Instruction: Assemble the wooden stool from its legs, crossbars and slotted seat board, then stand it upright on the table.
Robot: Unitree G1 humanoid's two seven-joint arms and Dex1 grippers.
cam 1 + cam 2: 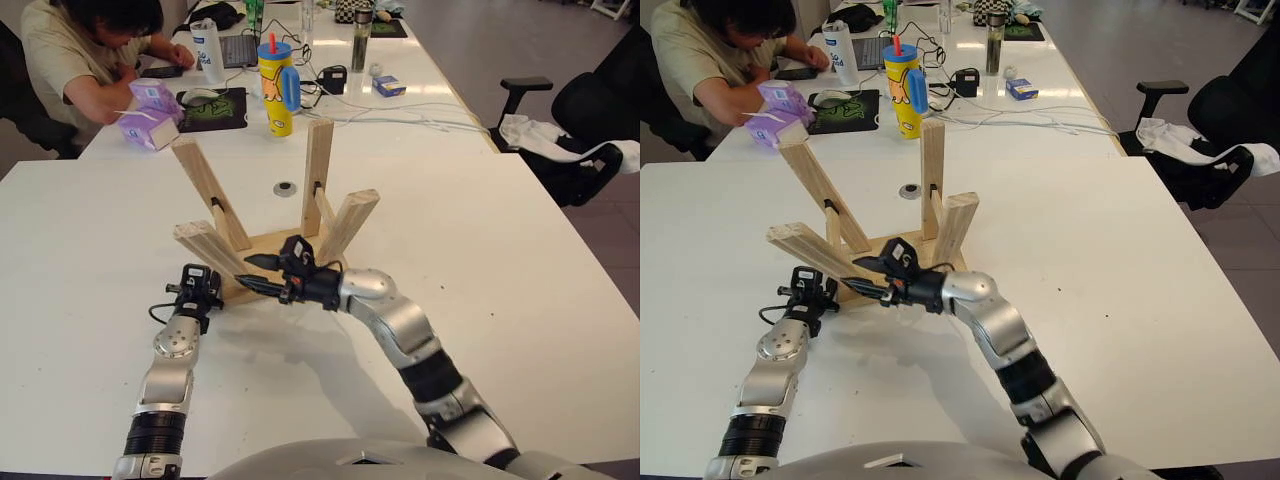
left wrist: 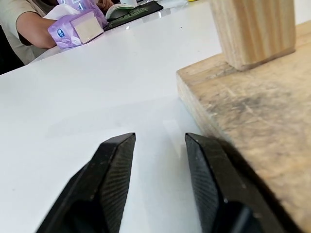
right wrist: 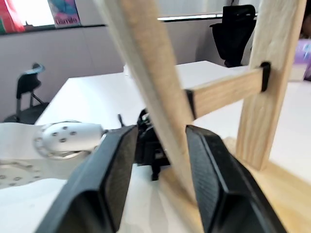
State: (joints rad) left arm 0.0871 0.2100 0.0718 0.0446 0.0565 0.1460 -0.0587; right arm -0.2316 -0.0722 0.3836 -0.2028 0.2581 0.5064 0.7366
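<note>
Four legs (image 1: 318,170) upturned on seat board (image 2: 252,111), left jaws open at its edge, right jaws open just short of near leg (image 3: 155,97)

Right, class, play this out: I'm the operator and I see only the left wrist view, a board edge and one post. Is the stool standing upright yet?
Observer: No. The stool is upside down, with its seat board flat on the table.
Operator: And where is the right end effector?
Observer: The right end effector is open, with its fingertips just short of the near leg, low down by the board.
</note>
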